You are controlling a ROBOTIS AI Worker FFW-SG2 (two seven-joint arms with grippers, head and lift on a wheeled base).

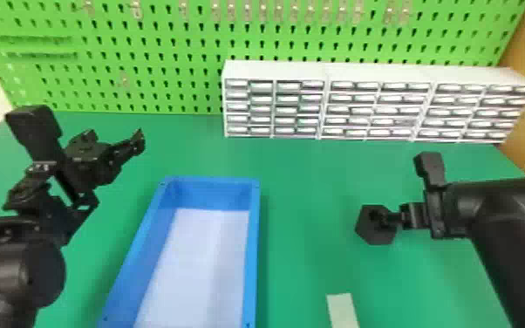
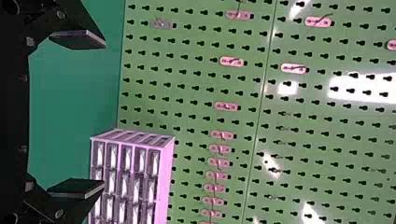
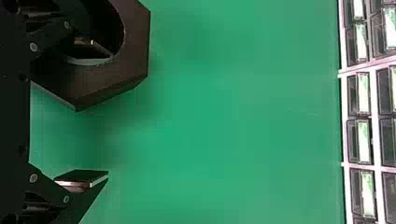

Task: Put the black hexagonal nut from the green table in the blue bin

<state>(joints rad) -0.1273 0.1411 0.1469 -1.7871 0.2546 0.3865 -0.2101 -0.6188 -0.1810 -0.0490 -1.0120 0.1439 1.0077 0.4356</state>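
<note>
Black hexagonal nut (image 1: pixel 381 236), resting flat-faced to your view: its hole opens upward, one corner points left toward the blue bin (image 1: pixel 252 244), and its near-regular outline gives you no distinct long axis. The head view places it for you at the right of the green tabletop (image 1: pixel 301 227), well apart from the bin; the right wrist view adds the nut's side wall and the spacing of the fingers. Your right gripper (image 1: pixel 387 218) is spread, one finger (image 3: pixel 86 52) at the nut's hole and the other (image 3: pixel 83 176) outside the nut, separated from it by a gap. Your left gripper (image 1: pixel 114 138), also spread and holding nothing, is parked above the tabletop's left side.
</note>
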